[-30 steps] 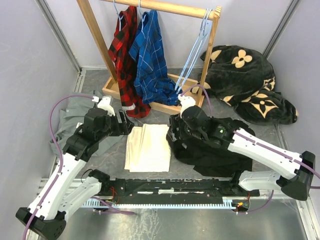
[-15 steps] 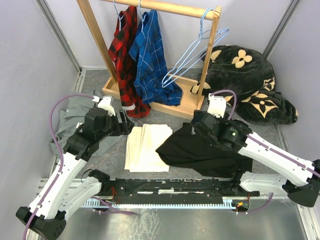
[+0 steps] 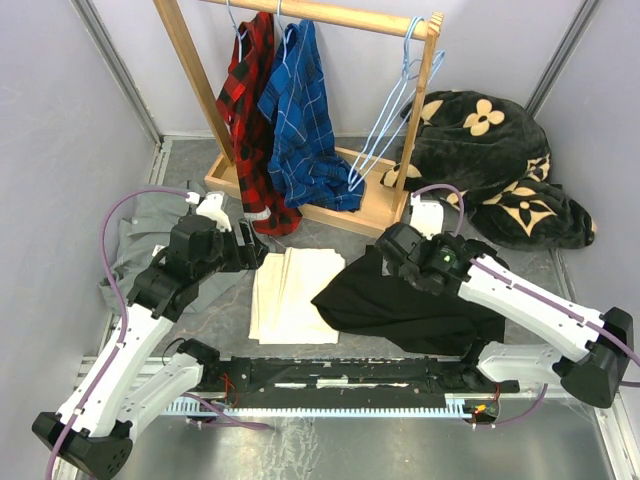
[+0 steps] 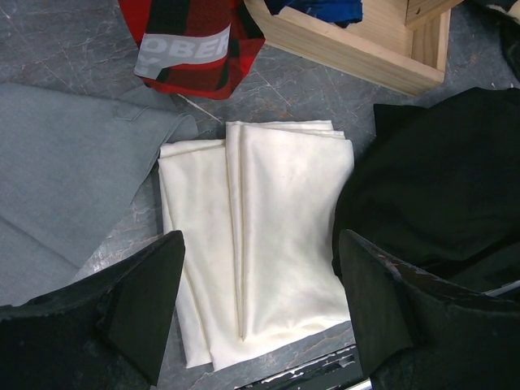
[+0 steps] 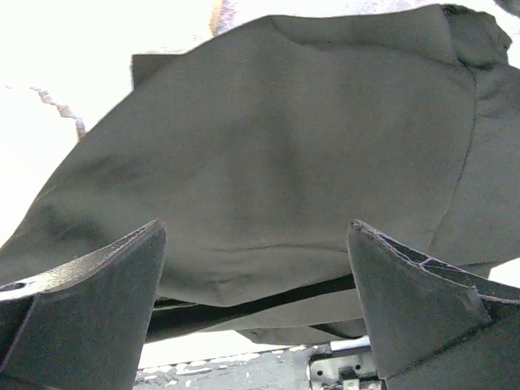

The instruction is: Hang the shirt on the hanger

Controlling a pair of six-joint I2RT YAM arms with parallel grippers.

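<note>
Entry: shirt on table, unhung; grasp step in hand.
We find the right gripper (image 5: 253,231) spread wide and empty, the shirt (image 5: 268,138) just beyond its fingers. The left gripper (image 4: 260,240) is likewise open over the cream cloth (image 4: 260,227). The hanger (image 3: 385,125) hangs well beyond both. Next, we judge, comes closing on the collar.

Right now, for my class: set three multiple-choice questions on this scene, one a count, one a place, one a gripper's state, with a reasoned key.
1. How many shirts hang on the wooden rack?
A. one
B. two
C. four

2. Where is the black shirt?
A. lying on the table, right of the cream cloth
B. hanging on the rack
C. lifted off the table

3. The right gripper is
A. shut on the shirt
B. out of sight
C. open over the shirt

Key:
1 B: one red plaid shirt, one blue plaid shirt.
2 A: the top view shows it lying beside the cloth.
3 C: its fingers stand spread, gripping nothing.
</note>
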